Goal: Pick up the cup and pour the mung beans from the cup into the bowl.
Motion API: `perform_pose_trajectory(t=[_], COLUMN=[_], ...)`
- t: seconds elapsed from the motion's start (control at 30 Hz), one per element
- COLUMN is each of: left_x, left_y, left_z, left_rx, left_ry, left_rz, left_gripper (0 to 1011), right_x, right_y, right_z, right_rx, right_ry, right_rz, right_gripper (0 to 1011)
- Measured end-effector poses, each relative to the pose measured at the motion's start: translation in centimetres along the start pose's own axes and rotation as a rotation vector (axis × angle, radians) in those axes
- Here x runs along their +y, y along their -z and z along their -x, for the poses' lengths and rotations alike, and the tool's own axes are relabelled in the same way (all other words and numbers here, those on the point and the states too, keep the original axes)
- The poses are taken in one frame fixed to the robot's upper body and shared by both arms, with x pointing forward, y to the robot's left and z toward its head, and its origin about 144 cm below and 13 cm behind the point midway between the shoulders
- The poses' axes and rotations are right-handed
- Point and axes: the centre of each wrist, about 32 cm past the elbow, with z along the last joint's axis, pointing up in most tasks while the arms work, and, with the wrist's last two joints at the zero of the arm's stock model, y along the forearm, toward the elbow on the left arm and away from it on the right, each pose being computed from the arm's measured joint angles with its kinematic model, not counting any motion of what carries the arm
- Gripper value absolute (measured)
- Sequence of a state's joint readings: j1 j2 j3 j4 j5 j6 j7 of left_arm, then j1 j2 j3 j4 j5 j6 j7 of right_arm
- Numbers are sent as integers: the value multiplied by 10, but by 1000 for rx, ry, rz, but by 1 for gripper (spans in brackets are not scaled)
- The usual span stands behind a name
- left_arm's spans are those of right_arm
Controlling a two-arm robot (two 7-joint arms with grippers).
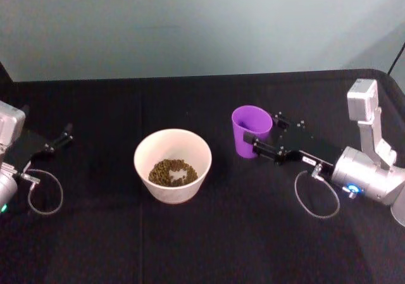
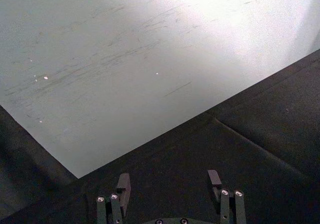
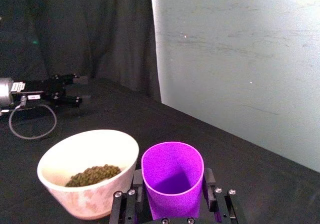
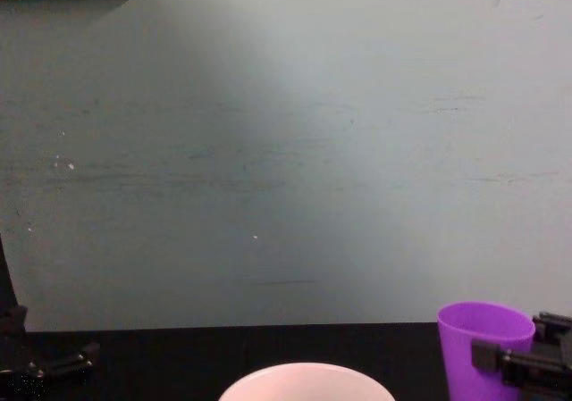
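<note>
The purple cup (image 1: 251, 127) is held upright just over the black table, right of the white bowl (image 1: 171, 192). My right gripper (image 1: 264, 131) holds the cup, one finger on each side of it. In the right wrist view the cup (image 3: 172, 179) looks empty inside and sits between the fingers (image 3: 211, 184). The mung beans (image 1: 172, 172) lie in a heap on the bottom of the bowl (image 3: 90, 204). The chest view shows the cup (image 4: 483, 347) at the lower right, held by the gripper (image 4: 514, 338). My left gripper (image 1: 57, 140) rests open at the far left.
A grey wall rises behind the table's far edge. A cable loop (image 1: 44, 195) hangs by the left wrist and another cable loop (image 1: 316, 195) by the right wrist. Black tabletop stretches in front of the bowl and between bowl and left arm.
</note>
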State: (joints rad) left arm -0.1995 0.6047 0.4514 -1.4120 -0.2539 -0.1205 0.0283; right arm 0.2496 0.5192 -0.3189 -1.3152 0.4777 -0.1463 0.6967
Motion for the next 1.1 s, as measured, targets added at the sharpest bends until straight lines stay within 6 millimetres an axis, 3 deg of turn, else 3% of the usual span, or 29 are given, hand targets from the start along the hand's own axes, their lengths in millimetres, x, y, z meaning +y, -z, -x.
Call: perform_pose_trajectory(t=[0.3,1.1], left_x=[0,0], left_y=[0,0], left_z=[0,0], left_rx=[0,0], left_ry=[0,0], left_rz=[0,0], left_gripper=[1000,1000], right_x=[-10,4], right_y=[24,39], right_z=[6,22], right_rx=[3,-23], right_ry=[7,30], right_rz=[-11,-8], right_gripper=[705,706])
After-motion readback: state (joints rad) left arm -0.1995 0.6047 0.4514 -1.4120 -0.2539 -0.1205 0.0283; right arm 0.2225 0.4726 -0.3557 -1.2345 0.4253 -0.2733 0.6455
